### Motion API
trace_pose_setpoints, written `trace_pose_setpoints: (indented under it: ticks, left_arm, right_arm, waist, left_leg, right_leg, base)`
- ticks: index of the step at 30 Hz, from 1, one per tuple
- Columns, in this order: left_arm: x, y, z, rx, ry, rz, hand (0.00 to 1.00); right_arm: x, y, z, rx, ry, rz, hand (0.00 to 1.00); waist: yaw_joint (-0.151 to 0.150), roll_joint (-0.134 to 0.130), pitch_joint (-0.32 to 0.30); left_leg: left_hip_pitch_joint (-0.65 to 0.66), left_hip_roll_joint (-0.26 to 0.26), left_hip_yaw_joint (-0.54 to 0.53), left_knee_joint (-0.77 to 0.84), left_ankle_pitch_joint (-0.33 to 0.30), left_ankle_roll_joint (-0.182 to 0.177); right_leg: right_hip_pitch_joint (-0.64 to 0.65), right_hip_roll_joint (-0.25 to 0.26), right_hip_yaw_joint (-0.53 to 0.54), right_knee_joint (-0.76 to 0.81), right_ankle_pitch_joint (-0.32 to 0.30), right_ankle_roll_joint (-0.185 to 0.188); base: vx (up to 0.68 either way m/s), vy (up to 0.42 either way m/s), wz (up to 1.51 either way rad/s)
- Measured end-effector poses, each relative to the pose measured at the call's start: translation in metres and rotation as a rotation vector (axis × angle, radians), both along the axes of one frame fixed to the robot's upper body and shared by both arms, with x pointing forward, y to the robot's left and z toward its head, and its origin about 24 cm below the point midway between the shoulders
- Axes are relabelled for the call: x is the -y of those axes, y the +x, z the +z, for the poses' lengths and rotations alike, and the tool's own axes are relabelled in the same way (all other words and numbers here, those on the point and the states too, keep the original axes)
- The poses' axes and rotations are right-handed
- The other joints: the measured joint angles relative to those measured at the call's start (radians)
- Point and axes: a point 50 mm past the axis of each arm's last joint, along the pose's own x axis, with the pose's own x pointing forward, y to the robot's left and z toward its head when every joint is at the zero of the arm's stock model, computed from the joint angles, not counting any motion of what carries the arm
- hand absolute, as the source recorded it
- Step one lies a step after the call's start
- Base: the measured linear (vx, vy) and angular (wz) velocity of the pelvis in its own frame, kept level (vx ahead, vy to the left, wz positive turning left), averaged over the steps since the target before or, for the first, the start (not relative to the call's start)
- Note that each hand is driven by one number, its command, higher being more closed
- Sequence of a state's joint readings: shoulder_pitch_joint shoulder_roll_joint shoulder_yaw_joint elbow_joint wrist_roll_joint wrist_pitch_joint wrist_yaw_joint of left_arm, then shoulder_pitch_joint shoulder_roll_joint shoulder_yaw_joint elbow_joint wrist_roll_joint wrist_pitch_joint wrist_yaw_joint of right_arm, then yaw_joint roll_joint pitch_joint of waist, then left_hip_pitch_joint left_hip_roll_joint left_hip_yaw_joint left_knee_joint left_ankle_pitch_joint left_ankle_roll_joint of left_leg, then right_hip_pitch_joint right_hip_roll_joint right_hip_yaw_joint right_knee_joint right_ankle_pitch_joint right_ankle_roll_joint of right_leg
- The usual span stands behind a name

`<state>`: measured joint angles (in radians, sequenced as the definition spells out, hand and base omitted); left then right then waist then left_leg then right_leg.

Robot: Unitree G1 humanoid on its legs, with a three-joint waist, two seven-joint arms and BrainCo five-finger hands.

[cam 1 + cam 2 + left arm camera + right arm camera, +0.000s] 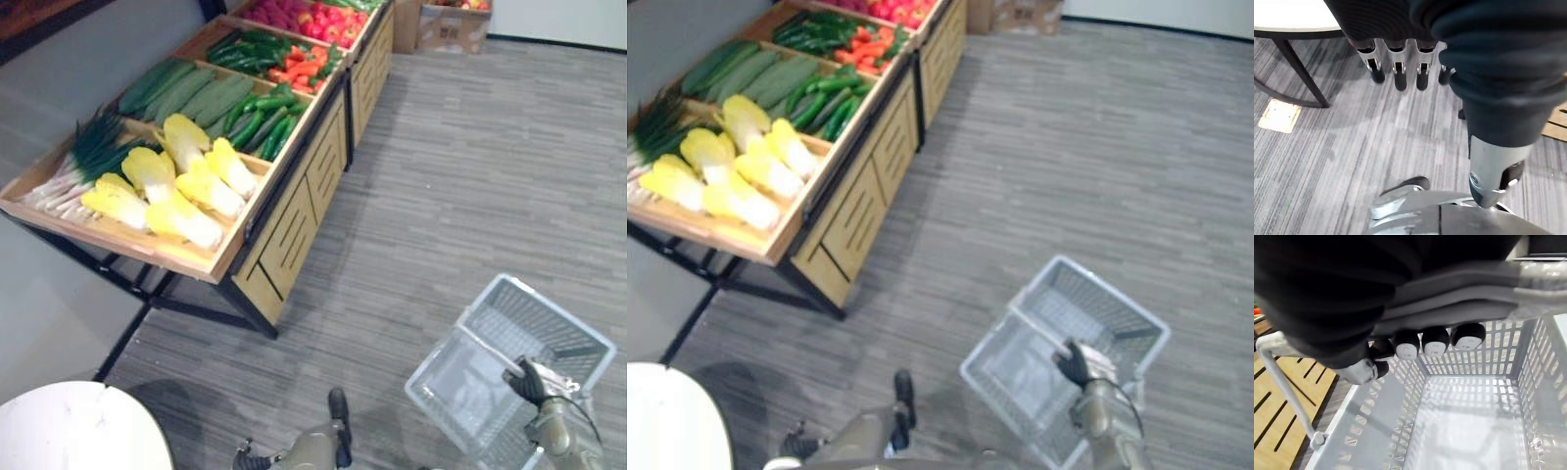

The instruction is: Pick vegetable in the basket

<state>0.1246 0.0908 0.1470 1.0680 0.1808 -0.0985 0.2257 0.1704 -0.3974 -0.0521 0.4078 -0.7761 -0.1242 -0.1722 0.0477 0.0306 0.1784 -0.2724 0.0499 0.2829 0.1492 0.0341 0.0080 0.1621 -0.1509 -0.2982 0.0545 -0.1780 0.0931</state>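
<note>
A wooden produce stand [294, 220] at the left holds yellow napa cabbages [181, 186], green onions [83, 157], cucumbers [186, 93], green peppers [260, 122] and red produce [304, 20] further back. My right hand [529, 382] is low at the right, its fingers [1435, 340] curled round the grey handle [1459, 291] of an empty, perforated grey basket [560, 313] that hangs above the floor. My left hand [338, 409] hangs at the bottom centre, away from the stand, with straight fingers [1400, 73] over the carpet and nothing in it.
A round white table [78, 431] stands at the lower left beside the stand's black frame. A cardboard box [451, 24] sits by the far wall. Grey striped carpet lies open between the stand and the basket.
</note>
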Motion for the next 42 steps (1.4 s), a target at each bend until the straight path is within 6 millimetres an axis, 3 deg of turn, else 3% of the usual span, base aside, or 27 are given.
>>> trace_pose_setpoints:
  ticks: [2,6,9,10,11,12,13,14,15,18,19,21,23,24,25,26,27,28,29,30,32,37,42]
  left_arm:
    - [0.001,-0.001,0.0,-0.005,0.007,-0.017,0.0]
    - [0.0,0.0,0.0,-0.014,0.029,-0.056,0.0]
    - [-0.003,-0.007,-0.001,-0.04,0.045,-0.09,0.0]
    - [-0.006,-0.011,-0.001,-0.052,0.058,-0.114,0.0]
    - [-0.012,-0.012,0.0,-0.065,0.075,-0.14,0.0]
    - [-0.015,-0.013,0.001,-0.071,0.087,-0.152,0.0]
    - [-0.02,-0.013,0.002,-0.082,0.104,-0.171,0.0]
    - [-0.022,-0.013,0.002,-0.084,0.11,-0.175,0.0]
    - [-0.024,-0.015,0.002,-0.095,0.114,-0.172,0.0]
    - [-0.025,-0.013,0.003,-0.087,0.112,-0.156,0.0]
    - [-0.022,-0.006,0.003,-0.064,0.104,-0.149,0.0]
    - [-0.017,0.008,0.005,-0.027,0.094,-0.151,0.0]
    - [-0.013,0.016,0.006,0.006,0.082,-0.128,0.0]
    - [-0.014,0.016,0.006,0.005,0.082,-0.121,0.0]
    - [-0.018,0.012,0.006,-0.005,0.087,-0.1,0.0]
    - [-0.023,0.01,0.007,-0.009,0.095,-0.078,0.0]
    - [-0.021,0.006,0.005,-0.016,0.087,-0.06,0.0]
    - [-0.015,0.0,0.002,-0.022,0.061,-0.028,0.0]
    - [-0.009,-0.004,0.0,-0.028,0.034,0.01,0.0]
    - [-0.006,-0.005,-0.001,-0.031,0.024,0.023,0.0]
    - [-0.001,-0.013,-0.004,-0.059,0.001,0.053,0.0]
    - [0.0,-0.015,-0.005,-0.067,-0.002,0.047,0.0]
    - [0.005,-0.012,-0.005,-0.073,-0.004,0.014,0.0]
  right_arm:
    - [-0.013,0.008,0.0,0.011,0.02,0.062,1.0]
    - [-0.03,0.017,0.002,0.039,0.05,0.132,1.0]
    - [-0.033,0.011,-0.005,0.009,0.061,0.126,1.0]
    - [-0.032,0.007,-0.01,-0.011,0.057,0.105,1.0]
    - [-0.032,0.008,-0.01,-0.014,0.051,0.096,1.0]
    - [-0.033,0.006,-0.013,-0.025,0.054,0.095,1.0]
    - [-0.034,-0.001,-0.019,-0.054,0.066,0.084,1.0]
    - [-0.035,-0.002,-0.022,-0.061,0.073,0.08,1.0]
    - [-0.034,-0.005,-0.023,-0.068,0.072,0.07,1.0]
    - [-0.031,-0.007,-0.024,-0.077,0.066,0.06,1.0]
    - [-0.028,-0.01,-0.027,-0.092,0.066,0.044,1.0]
    - [-0.022,-0.011,-0.027,-0.093,0.065,0.019,1.0]
    - [-0.011,-0.017,-0.028,-0.109,0.064,-0.033,1.0]
    - [-0.008,-0.02,-0.029,-0.116,0.063,-0.048,1.0]
    - [-0.002,-0.03,-0.033,-0.141,0.064,-0.086,1.0]
    - [0.001,-0.035,-0.035,-0.153,0.061,-0.104,1.0]
    - [0.006,-0.035,-0.034,-0.153,0.057,-0.128,1.0]
    - [0.015,-0.034,-0.032,-0.143,0.05,-0.167,1.0]
    - [0.02,-0.032,-0.03,-0.141,0.042,-0.182,1.0]
    - [0.022,-0.032,-0.03,-0.143,0.04,-0.186,1.0]
    - [0.025,-0.034,-0.032,-0.148,0.062,-0.212,1.0]
    - [0.03,-0.041,-0.033,-0.136,0.101,-0.27,1.0]
    - [0.032,-0.05,-0.036,-0.146,0.112,-0.306,1.0]
  waist:
    - [0.015,-0.005,0.001]
    - [0.022,-0.028,-0.008]
    - [0.019,-0.046,-0.038]
    - [0.012,-0.07,-0.048]
    - [0.007,-0.094,-0.06]
    - [0.004,-0.113,-0.059]
    - [-0.014,-0.129,-0.051]
    - [-0.015,-0.134,-0.047]
    - [-0.025,-0.133,-0.044]
    - [-0.046,-0.126,-0.04]
    - [-0.052,-0.114,-0.039]
    - [-0.053,-0.098,-0.036]
    - [-0.051,-0.089,-0.035]
    - [-0.05,-0.089,-0.035]
    - [-0.049,-0.104,-0.042]
    - [-0.049,-0.105,-0.042]
    - [-0.046,-0.091,-0.04]
    - [-0.047,-0.04,-0.055]
    - [-0.049,-0.007,-0.051]
    - [-0.047,0.0,-0.052]
    - [-0.046,-0.008,-0.043]
    - [-0.058,-0.008,-0.039]
    - [-0.071,0.017,-0.038]
  left_leg:
    - [0.004,-0.004,0.043,0.083,-0.068,0.022]
    - [0.033,-0.012,0.09,0.101,-0.122,0.029]
    - [0.09,-0.049,0.091,-0.005,-0.125,0.03]
    - [0.126,-0.07,0.091,-0.039,-0.125,0.03]
    - [0.166,-0.096,0.08,-0.057,-0.129,0.037]
    - [0.188,-0.107,0.062,-0.062,-0.133,0.042]
    - [0.228,-0.114,0.012,-0.061,-0.143,0.071]
    - [0.246,-0.113,-0.011,-0.059,-0.147,0.087]
    - [0.305,-0.095,-0.062,-0.06,-0.165,0.097]
    - [0.351,-0.082,-0.129,-0.057,-0.17,0.091]
    - [0.364,-0.074,-0.191,-0.061,-0.173,0.084]
    - [0.361,-0.07,-0.261,-0.061,-0.18,0.067]
    - [0.364,-0.073,-0.378,-0.055,-0.204,0.026]
    - [0.363,-0.073,-0.4,-0.051,-0.213,0.011]
    - [0.363,-0.077,-0.473,-0.033,-0.244,-0.034]
    - [0.36,-0.067,-0.51,-0.018,-0.263,-0.055]
    - [0.348,-0.041,-0.522,-0.005,-0.274,-0.07]
    - [0.315,0.012,-0.512,0.017,-0.276,-0.085]
    - [0.293,0.053,-0.509,0.021,-0.259,-0.112]
    - [0.284,0.064,-0.506,0.022,-0.243,-0.125]
    - [0.249,0.086,-0.388,0.056,-0.156,-0.141]
    - [0.243,0.127,-0.073,0.034,-0.063,-0.11]
    - [0.257,0.115,-0.073,-0.132,-0.029,-0.117]
  right_leg:
    - [0.026,-0.028,0.047,-0.009,0.009,0.013]
    - [0.019,-0.062,0.089,0.025,0.032,0.051]
    - [-0.108,-0.106,0.117,0.283,0.025,0.069]
    - [-0.194,-0.138,0.152,0.485,0.044,0.111]
    - [-0.273,-0.17,0.202,0.678,0.118,0.191]
    - [-0.303,-0.173,0.228,0.754,0.174,0.189]
    - [-0.344,-0.157,0.27,0.885,0.256,0.197]
    - [-0.369,-0.142,0.28,0.945,0.228,0.183]
    - [-0.428,-0.105,0.254,1.018,0.123,0.075]
    - [-0.461,-0.086,0.189,0.87,0.035,-0.005]
    - [-0.462,-0.046,0.214,0.635,0.031,-0.013]
    - [-0.458,0.0,0.323,0.39,0.043,0.006]
    - [-0.432,0.006,0.479,0.138,0.078,0.05]
    - [-0.428,-0.002,0.48,0.126,0.08,0.053]
    - [-0.409,-0.033,0.451,0.14,0.08,0.053]
    - [-0.399,-0.041,0.409,0.151,0.166,0.072]
    - [-0.398,-0.029,0.369,0.17,0.168,0.06]
    - [-0.393,0.002,0.3,0.172,0.153,0.032]
    - [-0.379,0.02,0.232,0.179,0.139,0.01]
    - [-0.377,0.025,0.212,0.185,0.132,-0.001]
    - [-0.332,0.014,0.121,0.185,0.109,-0.038]
    - [-0.237,0.011,-0.008,0.108,0.098,-0.053]
    - [-0.237,0.023,-0.083,0.066,0.109,-0.036]
  base:
    - [0.26,0.117,-0.32]
    - [0.2,0.075,-0.33]
    - [0.18,0.096,-0.05]
    - [0.28,0.122,0.26]
    - [0.25,0.08,0.35]
    - [0.3,0.06,0.64]
    - [0.26,0.032,0.68]
    - [0.41,0.003,1.02]
    - [0.34,-0.026,0.81]
    - [0.32,-0.071,0.88]
    - [0.34,-0.111,1.2]
    - [0.32,-0.168,1.25]
    - [0.38,-0.299,1.55]
    - [0.41,-0.458,1.77]
    - [0.34,-0.441,1.63]
    - [0.38,-0.577,1.59]
    - [0.3,-0.471,1.25]
    - [0.35,-0.518,1.31]
    - [0.24,-0.31,1.26]
    - [0.22,-0.367,1.16]
    - [0.16,-0.356,1.09]
    - [0.03,-0.174,0.78]
    - [-0.07,0.014,0.5]
